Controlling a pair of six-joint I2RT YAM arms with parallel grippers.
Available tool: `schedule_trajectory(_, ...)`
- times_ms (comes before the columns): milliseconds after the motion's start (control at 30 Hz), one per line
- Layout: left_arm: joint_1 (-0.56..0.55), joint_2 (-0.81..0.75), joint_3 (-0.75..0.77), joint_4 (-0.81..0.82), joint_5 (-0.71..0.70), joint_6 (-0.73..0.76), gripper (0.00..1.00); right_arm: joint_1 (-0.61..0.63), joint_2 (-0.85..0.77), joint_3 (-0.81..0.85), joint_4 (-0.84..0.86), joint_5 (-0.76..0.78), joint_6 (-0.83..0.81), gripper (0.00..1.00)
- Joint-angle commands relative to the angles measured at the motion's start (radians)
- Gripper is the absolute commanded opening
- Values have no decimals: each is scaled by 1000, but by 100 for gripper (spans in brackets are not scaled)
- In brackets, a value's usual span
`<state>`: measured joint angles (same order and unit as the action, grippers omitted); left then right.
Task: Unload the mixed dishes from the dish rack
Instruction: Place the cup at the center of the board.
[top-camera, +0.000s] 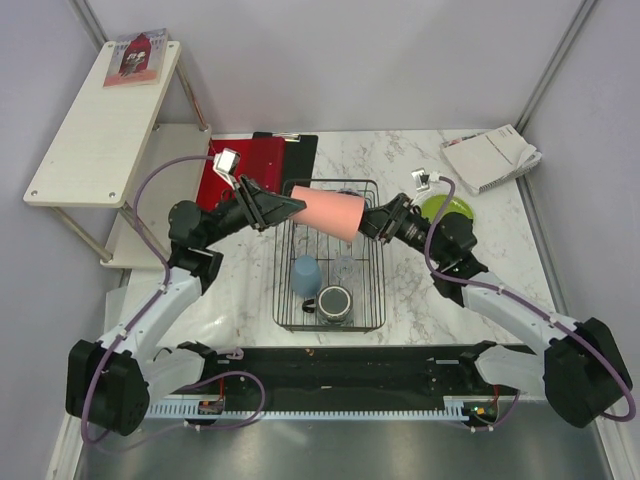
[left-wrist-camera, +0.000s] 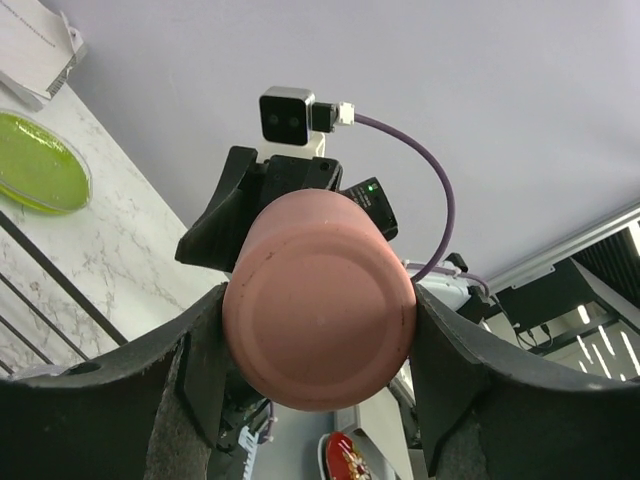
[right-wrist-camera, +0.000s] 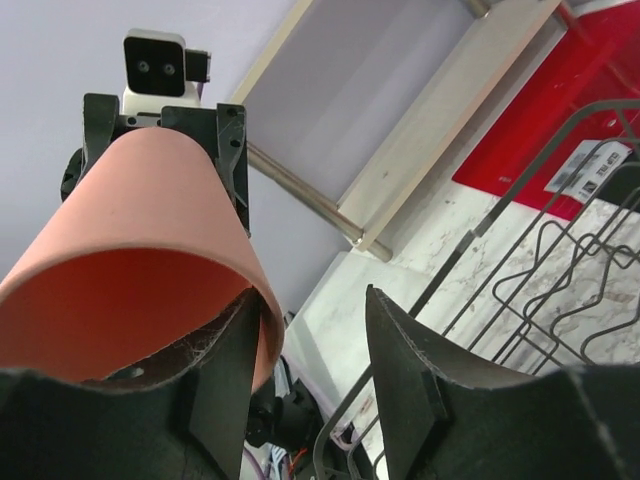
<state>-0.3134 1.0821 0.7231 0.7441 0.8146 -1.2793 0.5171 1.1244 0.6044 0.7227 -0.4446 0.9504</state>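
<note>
A salmon-pink cup (top-camera: 328, 213) hangs on its side above the dish rack (top-camera: 378, 262). My left gripper (top-camera: 290, 207) is shut on its base end; in the left wrist view the round pink bottom (left-wrist-camera: 320, 320) fills the gap between both fingers (left-wrist-camera: 200, 385). My right gripper (top-camera: 368, 222) is at the cup's mouth and is closing. One right finger (right-wrist-camera: 225, 385) reaches inside the rim of the cup (right-wrist-camera: 130, 260), and the other finger (right-wrist-camera: 410, 375) stands apart outside it. Inside the rack are a blue cup (top-camera: 306, 274), a clear glass (top-camera: 343, 268) and a dark grey mug (top-camera: 335, 302).
A lime-green plate (top-camera: 452, 208) lies on the marble table right of the rack. A red clipboard (top-camera: 225, 172) lies behind the rack on the left. A pale shelf unit (top-camera: 100, 120) stands at far left, and a stack of papers (top-camera: 490, 158) at back right.
</note>
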Motion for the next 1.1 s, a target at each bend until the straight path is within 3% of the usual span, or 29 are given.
schedule_trajectory(0,0,2,-28,89,40,-64,2,17,44,54,103,-68,31,51)
schedule_trajectory(67,0,-2,-39,86,52,-60,2,17,20,57,52,-28,-5,40)
schedule_trajectory(100,0,-7,-39,74,54,-46,2,15,6,63,11,-7,-31,17)
schedule_trajectory(133,0,-10,-34,37,55,-31,4,17,-8,75,-79,16,-54,7)
schedule_trajectory(167,-1,-22,-30,0,55,-11,14,17,-32,84,-130,71,-106,0)
schedule_trajectory(200,-3,-28,-22,-47,49,56,52,17,-47,95,-231,96,-136,0)
schedule_trajectory(300,-9,-59,35,-328,-6,210,99,17,-103,155,-458,268,-243,0)
schedule_trajectory(433,-9,-128,102,-633,-177,368,99,-9,-123,240,-744,578,-312,0)
schedule_trajectory(500,-9,-166,128,-816,-279,437,99,-85,-97,271,-862,638,-280,0)
schedule_trajectory(533,-9,-177,139,-857,-384,445,99,-121,-86,287,-884,635,-262,0)
schedule_trajectory(633,-9,-215,115,-945,-495,443,99,-262,-25,316,-965,653,-170,0)
schedule_trajectory(767,-9,-217,79,-992,-506,420,99,-348,214,470,-1133,789,-50,0)
schedule_trajectory(833,-9,-205,76,-1023,-499,420,99,-348,322,657,-1299,892,8,0)
schedule_trajectory(900,-9,-199,76,-1040,-497,428,99,-350,457,810,-1362,893,-1,0)
schedule_trajectory(1067,-9,-202,87,-1059,-503,459,99,-348,645,986,-1358,870,-51,0)
